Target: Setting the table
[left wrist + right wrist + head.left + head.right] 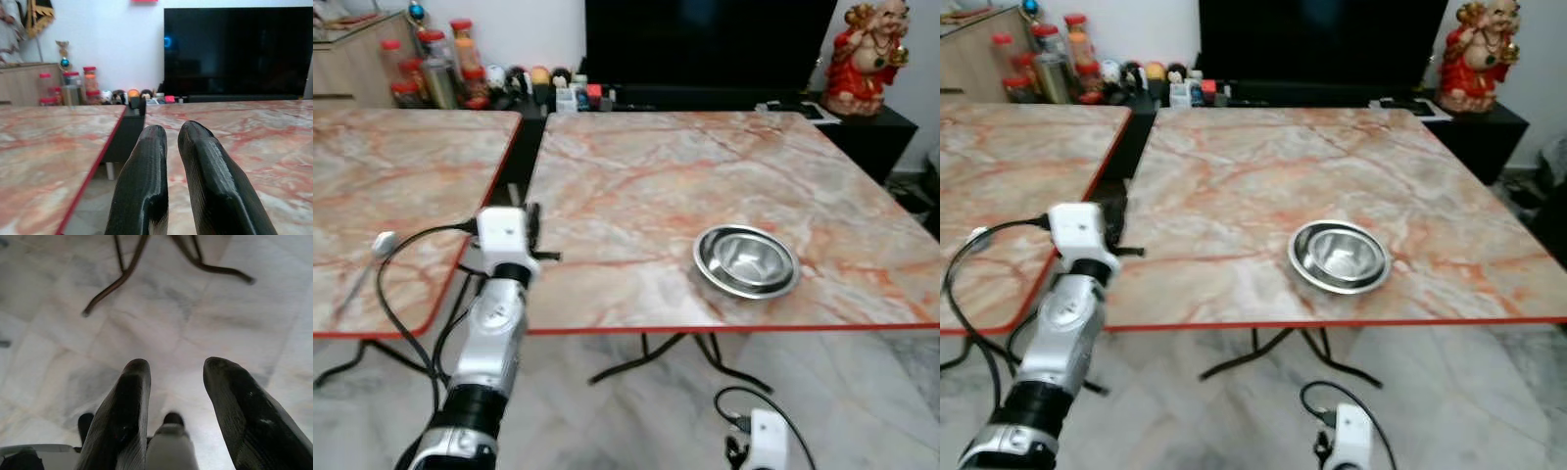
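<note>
Count taken outward from the steel bowls [746, 260] — two, nested. Marble-topped tables: two, one under the bowls [636, 186] and one to their left [401, 186]. Spoons: one [374, 257], on the left table. Black television screens: one [705, 44], beyond the bowls. Red-robed figurines: one [867, 57]. Red-capped jars [431, 64] — several, blurred, exact number indeterminate.

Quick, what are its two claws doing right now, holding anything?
Left end effector: shut, holding nothing, raised over the gap between the two tables.
Right end effector: open, holding nothing, hanging low over the floor.
</note>
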`<state>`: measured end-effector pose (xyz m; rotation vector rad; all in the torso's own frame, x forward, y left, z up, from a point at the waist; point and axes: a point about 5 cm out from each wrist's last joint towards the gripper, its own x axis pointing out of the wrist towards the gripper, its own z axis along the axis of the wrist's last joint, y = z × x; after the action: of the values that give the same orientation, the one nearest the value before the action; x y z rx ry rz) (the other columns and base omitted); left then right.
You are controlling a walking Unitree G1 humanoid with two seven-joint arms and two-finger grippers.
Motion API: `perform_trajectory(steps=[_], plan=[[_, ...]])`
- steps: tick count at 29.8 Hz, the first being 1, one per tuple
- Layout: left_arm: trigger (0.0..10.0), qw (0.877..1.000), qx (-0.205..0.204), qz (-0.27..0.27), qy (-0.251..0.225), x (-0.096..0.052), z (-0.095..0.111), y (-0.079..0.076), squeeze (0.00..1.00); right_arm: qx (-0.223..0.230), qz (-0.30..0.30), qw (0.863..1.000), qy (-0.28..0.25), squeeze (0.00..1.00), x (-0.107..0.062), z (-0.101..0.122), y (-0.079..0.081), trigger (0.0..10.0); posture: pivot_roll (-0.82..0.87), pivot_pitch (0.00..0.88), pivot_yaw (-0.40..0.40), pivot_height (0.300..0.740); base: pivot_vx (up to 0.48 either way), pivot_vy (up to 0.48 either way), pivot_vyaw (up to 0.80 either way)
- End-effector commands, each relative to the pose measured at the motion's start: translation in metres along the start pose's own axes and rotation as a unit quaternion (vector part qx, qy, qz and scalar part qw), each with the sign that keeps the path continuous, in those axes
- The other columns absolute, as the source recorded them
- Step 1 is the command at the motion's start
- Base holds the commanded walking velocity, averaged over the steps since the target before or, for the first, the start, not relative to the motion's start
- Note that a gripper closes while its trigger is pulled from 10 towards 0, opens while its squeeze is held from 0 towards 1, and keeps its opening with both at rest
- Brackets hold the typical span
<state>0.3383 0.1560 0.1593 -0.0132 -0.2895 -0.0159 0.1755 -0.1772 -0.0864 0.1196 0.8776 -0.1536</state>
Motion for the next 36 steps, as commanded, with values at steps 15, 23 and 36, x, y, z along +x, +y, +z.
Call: perform_trajectory(steps=[15, 23, 36], plan=[[10.0, 1.0, 0.003, -0.026, -0.013, 0.005, 0.011, -0.014, 0.0, 0.009, -0.013, 1.0, -0.002, 0.0, 0.0, 0.0, -0.006, 10.0, 0.06, 0.0, 0.002, 0.736, 0.0, 0.392, 0.0], [10.0, 1.0, 0.004, -0.023, -0.014, 0.006, 0.014, -0.012, 0.0, 0.011, -0.016, 1.0, -0.002, 0.0, 0.0, 0.001, -0.007, 10.0, 0.06, 0.0, -0.003, 0.736, 0.0, 0.392, 0.0], [10.0, 1.0, 0.005, -0.019, -0.02, 0.007, 0.019, -0.011, 0.0, 0.007, -0.014, 1.0, -0.002, 0.0, 0.001, 0.003, -0.006, 10.0, 0.07, 0.0, -0.004, 0.736, 0.0, 0.394, 0.0]])
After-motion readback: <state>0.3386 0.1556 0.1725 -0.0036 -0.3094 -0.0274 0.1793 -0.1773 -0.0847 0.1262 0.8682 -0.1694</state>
